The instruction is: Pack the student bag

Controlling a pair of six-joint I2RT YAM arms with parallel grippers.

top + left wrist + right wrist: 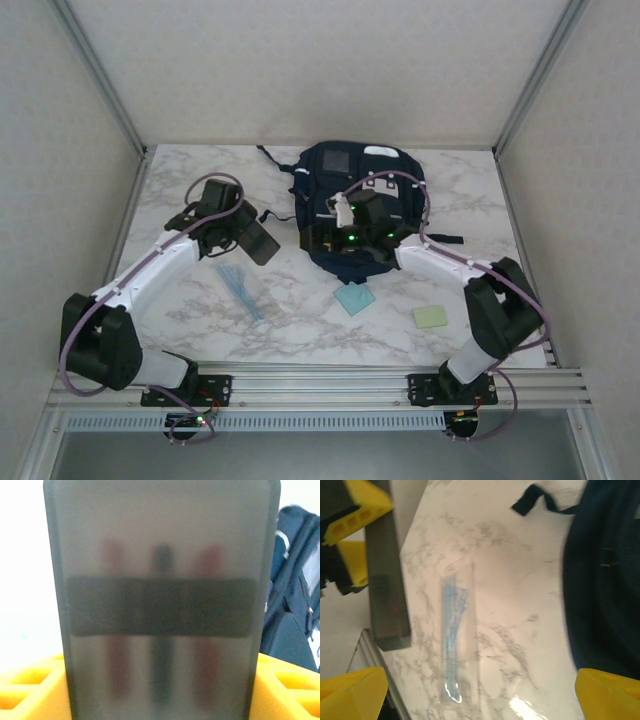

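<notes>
No writing can be read, neither on the student bag (318,190) nor the grey case (160,600).

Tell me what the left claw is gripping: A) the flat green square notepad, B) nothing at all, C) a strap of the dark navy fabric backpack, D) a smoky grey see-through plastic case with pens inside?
D: the left claw has its yellow fingers clamped on both sides of the smoky grey see-through plastic case, and three pen shapes show through it.
</notes>
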